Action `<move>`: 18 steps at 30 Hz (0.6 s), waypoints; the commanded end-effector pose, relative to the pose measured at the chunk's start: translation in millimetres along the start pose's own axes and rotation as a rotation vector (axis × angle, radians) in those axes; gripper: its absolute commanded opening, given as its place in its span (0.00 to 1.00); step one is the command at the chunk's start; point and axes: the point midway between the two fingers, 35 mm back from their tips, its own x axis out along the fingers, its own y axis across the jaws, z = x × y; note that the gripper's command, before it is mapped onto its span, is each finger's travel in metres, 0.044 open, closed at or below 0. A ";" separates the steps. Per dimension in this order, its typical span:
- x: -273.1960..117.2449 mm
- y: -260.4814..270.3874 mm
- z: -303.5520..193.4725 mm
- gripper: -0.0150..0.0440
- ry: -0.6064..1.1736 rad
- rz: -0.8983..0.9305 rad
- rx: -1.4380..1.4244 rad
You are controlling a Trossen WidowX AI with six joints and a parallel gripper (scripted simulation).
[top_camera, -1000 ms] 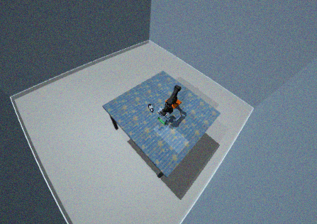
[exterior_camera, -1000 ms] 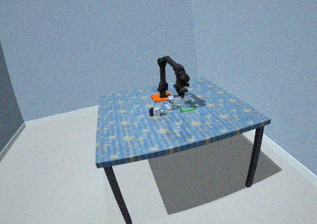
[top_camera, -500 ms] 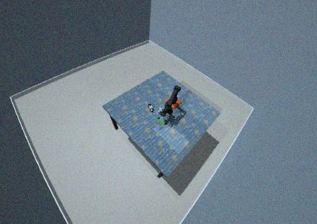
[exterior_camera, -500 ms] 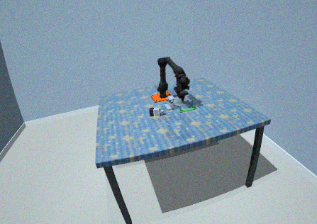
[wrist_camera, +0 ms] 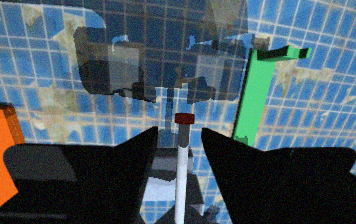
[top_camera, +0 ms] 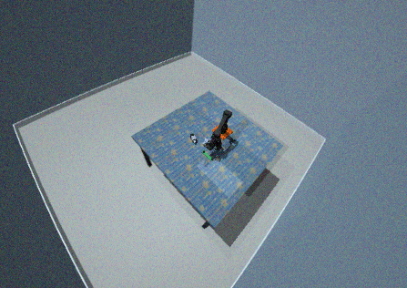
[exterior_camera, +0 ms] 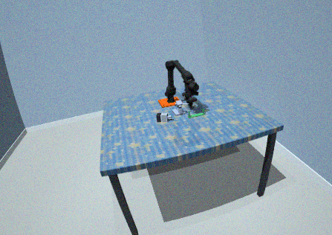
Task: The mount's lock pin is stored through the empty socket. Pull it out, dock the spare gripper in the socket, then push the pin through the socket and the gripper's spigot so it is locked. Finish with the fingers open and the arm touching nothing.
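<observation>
In the wrist view, the near end of the pale pin [wrist_camera: 181, 180] is cut off by the bottom edge, and the orange plate [wrist_camera: 6, 155] is cropped at the left. The lower part of the green bracket [wrist_camera: 254, 100] is covered by a finger of the hand [wrist_camera: 180, 131]. In the top view, the pin cannot be made out, and the mount is partly hidden by the arm [top_camera: 221, 125].
</observation>
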 end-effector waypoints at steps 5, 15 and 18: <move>0.5 -0.3 -0.5 0.27 0.004 -0.001 0.004; 0.0 0.0 -0.2 0.25 -0.006 0.000 0.003; -2.3 0.3 1.0 0.25 -0.048 0.005 0.000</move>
